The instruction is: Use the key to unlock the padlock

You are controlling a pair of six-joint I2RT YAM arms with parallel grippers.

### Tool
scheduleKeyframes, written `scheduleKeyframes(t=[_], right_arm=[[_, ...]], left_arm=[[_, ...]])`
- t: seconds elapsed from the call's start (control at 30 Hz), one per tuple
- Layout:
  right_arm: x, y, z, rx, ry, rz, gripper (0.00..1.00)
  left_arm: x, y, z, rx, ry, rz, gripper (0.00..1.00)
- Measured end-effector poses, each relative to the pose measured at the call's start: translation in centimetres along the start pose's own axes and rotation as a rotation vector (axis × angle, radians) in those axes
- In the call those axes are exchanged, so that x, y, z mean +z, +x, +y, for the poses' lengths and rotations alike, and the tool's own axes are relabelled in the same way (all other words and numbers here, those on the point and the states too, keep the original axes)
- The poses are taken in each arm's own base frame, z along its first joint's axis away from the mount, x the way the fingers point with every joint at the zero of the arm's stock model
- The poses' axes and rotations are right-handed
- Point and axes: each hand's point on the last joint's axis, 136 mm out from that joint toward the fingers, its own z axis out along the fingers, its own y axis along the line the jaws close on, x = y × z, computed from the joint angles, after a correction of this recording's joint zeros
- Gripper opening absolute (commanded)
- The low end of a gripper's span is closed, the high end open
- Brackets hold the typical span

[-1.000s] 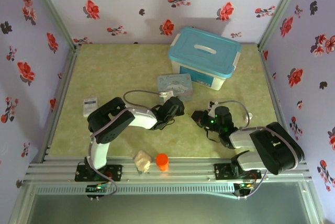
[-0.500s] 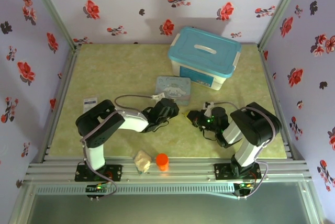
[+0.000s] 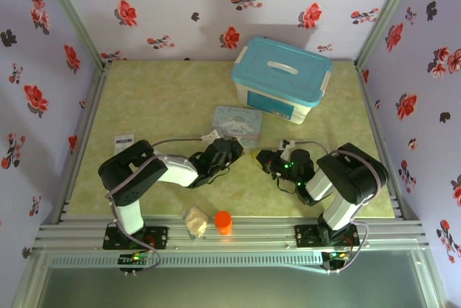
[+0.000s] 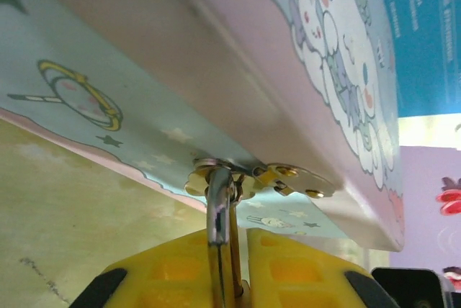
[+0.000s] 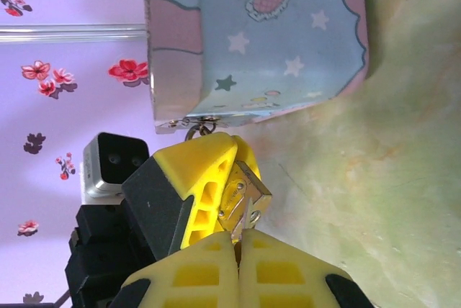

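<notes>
The left pincer (image 4: pixel 232 242) is clamped on the padlock (image 5: pixel 247 194): in the left wrist view its two yellow fingers (image 4: pixel 169 268) press from either side on the thin grey shackle (image 4: pixel 218 207), which rises out of the gap between them and passes through the small metal hasp (image 4: pixel 292 176) on the side wall of the pale blue cartoon tin (image 3: pixel 238 119). In the right wrist view the brass body of the padlock shows between those yellow fingers, hanging just below the tin's edge. The right pincer (image 5: pixel 238 239) meets it from the opposite side. Its fingers are pressed together on the key (image 5: pixel 235 229), a thin grey sliver at their tips that reaches up to the bottom of the padlock. Whether the key is seated in the keyhole cannot be told. Seen from above, the two pincers face each other tip to tip at the near edge of the tin, which lies flat on the green tabletop (image 3: pixel 166 99). Just beyond the tin stands a white box with a blue lid (image 3: pixel 281 78). A small white card (image 3: pixel 124 141) lies just beyond the elbow of the left arm. An orange cylinder (image 3: pixel 223 222) and a beige lump (image 3: pixel 195 220) sit side by side at the near edge, between the two arm bases.
</notes>
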Motion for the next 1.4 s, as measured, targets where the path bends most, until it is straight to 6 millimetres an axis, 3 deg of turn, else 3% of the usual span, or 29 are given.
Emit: scheduleKeyframes(t=[0.3,0.87,1.4], right_arm=[[0.1,0.5,2.0,-0.005,-0.055,-0.017,0.0],[-0.9,0.0,4.0,-0.028,-0.116,-0.073,0.0],[-0.9,0.2,4.5,-0.032,-0.13,-0.066,0.0]], left_arm=[[-0.3,-0.8,-1.8,-0.106,0.083,-0.033,0.0],[-1.5,-2.2,-4.2,-0.222,0.173,-0.079,0.0],[-1.6,-1.8,-4.4,-0.226,0.178,-0.075,0.0]])
